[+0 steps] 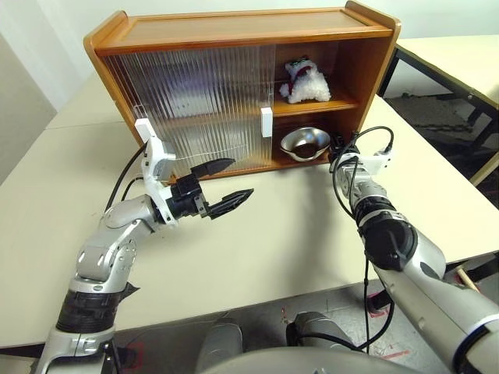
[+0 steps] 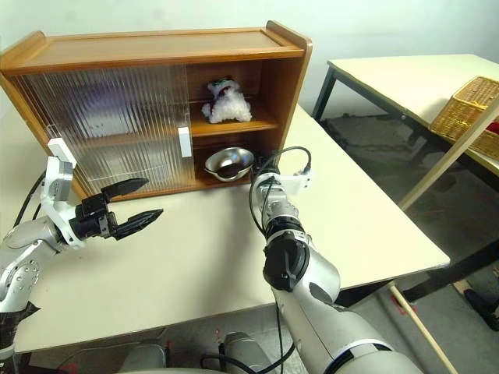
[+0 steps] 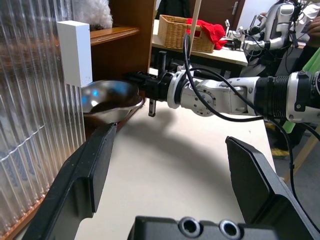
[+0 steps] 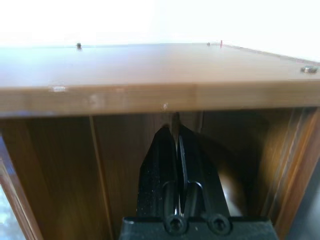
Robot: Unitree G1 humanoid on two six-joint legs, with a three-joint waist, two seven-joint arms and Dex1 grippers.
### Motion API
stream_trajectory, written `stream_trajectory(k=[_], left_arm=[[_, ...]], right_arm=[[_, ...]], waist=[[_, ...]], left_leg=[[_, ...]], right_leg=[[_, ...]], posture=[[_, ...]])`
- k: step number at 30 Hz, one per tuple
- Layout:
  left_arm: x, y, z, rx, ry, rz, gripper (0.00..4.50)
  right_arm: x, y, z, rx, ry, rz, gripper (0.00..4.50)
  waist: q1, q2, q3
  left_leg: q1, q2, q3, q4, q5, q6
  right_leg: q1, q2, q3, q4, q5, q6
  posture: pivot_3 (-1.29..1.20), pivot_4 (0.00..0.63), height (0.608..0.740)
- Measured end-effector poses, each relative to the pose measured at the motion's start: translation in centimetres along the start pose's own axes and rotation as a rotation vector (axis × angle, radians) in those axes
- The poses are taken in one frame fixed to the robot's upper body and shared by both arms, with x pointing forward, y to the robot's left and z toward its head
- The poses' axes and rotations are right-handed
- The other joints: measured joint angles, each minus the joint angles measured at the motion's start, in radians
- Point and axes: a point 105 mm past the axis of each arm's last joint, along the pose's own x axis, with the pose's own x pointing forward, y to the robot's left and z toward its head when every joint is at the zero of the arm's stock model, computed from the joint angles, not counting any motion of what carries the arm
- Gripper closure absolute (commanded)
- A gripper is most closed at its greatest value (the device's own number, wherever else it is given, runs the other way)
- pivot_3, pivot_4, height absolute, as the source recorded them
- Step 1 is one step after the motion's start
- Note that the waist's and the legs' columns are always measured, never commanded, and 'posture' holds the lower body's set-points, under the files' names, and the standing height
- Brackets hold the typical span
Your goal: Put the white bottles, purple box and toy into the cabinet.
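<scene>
Inside cabinet [image 1: 234, 31]: toy [image 1: 306, 82], bowl [image 1: 306, 142]

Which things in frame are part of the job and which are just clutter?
Job:
- cabinet, right side open
- toy on its upper shelf
- right gripper, shut, at the lower opening
- left gripper, open over the table

Clutter:
- steel bowl on the lower shelf
- wicker basket on the side table
</scene>
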Motion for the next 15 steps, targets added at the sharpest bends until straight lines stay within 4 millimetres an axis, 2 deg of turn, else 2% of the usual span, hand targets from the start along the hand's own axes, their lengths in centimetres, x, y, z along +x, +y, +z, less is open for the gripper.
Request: stream_trajectory(k=[6, 10, 15], left_arm=[[-0.08, -0.01, 0.22, 0.006, 0.003, 0.001, 0.0], [-0.12, 0.02, 0.22, 0.005, 0.007, 0.002, 0.0], [-0.11, 0.06, 0.22, 0.005, 0.006, 0.007, 0.0]], right_arm=[[0.14, 0.24, 0.2, 0.027, -0.037, -0.003, 4.48], [0.13, 0.19, 0.05, 0.021, -0.031, -0.005, 3.39], [0.31, 0.68, -0.09, 0.0, -0.019, 0.005, 1.59]], waist=[[0.001, 0.0, 0.0], [0.0, 0.0, 0.0], [0.0, 0.0, 0.0]], left_leg=[[0.0, 0.001, -0.001, 0.0, 0.0, 0.0], [0.0, 0.001, -0.002, 0.0, 0.0, 0.0], [0.0, 0.001, -0.002, 0.0, 0.0, 0.0]], right_leg=[[0.0, 0.0, 0.0, 0.0, 0.001, -0.002], [0.0, 0.0, 0.0, 0.0, 0.001, -0.002], [0.0, 0.0, 0.0, 0.0, 0.001, -0.003]], posture=[[-0.01, 0.0, 0.74], [-0.01, 0.0, 0.74], [-0.01, 0.0, 0.74]])
